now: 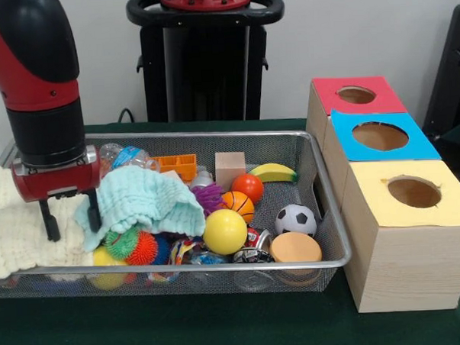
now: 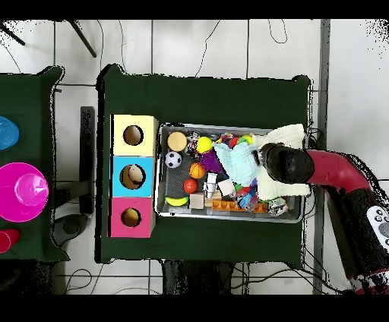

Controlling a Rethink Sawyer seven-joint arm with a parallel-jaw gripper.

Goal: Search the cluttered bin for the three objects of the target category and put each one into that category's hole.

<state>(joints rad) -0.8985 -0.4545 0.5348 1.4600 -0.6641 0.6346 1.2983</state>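
The silver wire-mesh bin (image 1: 213,135) stands on the green table, full of toys; it also shows in the overhead view (image 2: 228,216). My gripper (image 1: 70,218) hangs at the bin's left end, open, its fingers (image 1: 49,224) over a cream cloth (image 1: 15,228) and against the edge of a mint cloth (image 1: 143,199). Cream cloth shows between the fingers. The red-faced hole (image 1: 356,95) is in the farthest wooden box on the right, and it shows in the overhead view (image 2: 131,217). In the bin lie a yellow ball (image 1: 224,231), a soccer ball (image 1: 295,219), a small basketball (image 1: 237,205), a banana (image 1: 272,172) and a wooden block (image 1: 230,169).
The blue-faced hole (image 1: 380,136) and the yellow-faced hole (image 1: 414,192) are in the boxes nearer the camera. The mint cloth covers several toys. A pink dish (image 2: 23,191) stands on a side table in the overhead view. My arm (image 2: 334,171) reaches over the bin's end.
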